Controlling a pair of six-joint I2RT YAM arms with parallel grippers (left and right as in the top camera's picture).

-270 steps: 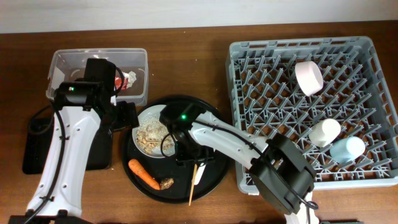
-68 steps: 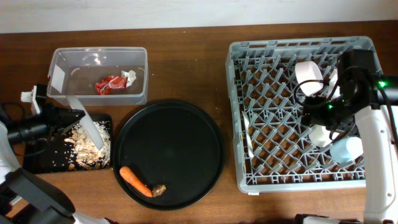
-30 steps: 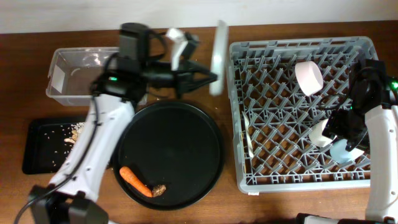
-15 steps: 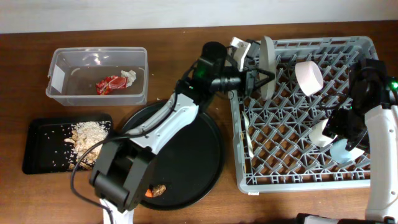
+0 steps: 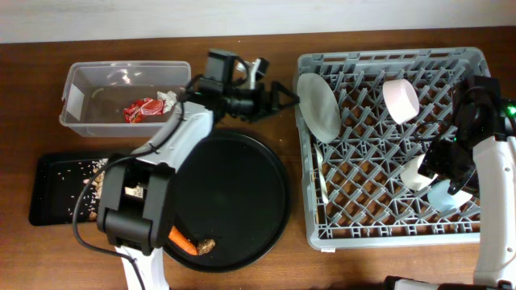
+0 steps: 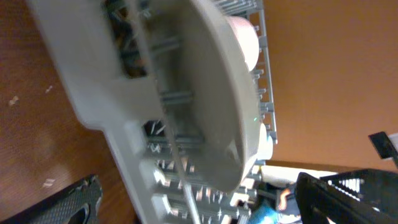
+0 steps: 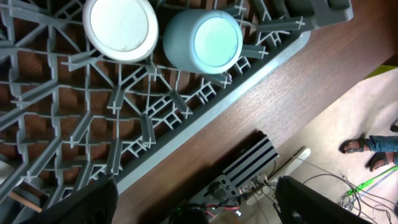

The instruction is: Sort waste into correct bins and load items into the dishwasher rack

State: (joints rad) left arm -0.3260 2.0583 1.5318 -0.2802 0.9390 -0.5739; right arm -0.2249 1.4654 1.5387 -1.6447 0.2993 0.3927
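Left claw [image 5: 284,98] is held open beside the plate [image 5: 318,105], seemingly clear of it. Its arm is stretched toward the rack [image 5: 379,229].

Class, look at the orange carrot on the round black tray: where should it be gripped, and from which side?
Grip the carrot across its visible middle, from straight above. It lies flat and diagonal on the round black tray, so close across its narrow width, clear of the brown food piece at its lower-right end.

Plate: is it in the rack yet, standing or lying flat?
The plate is in the rack, leaning tilted on its edge at the rack's left side, not flat.
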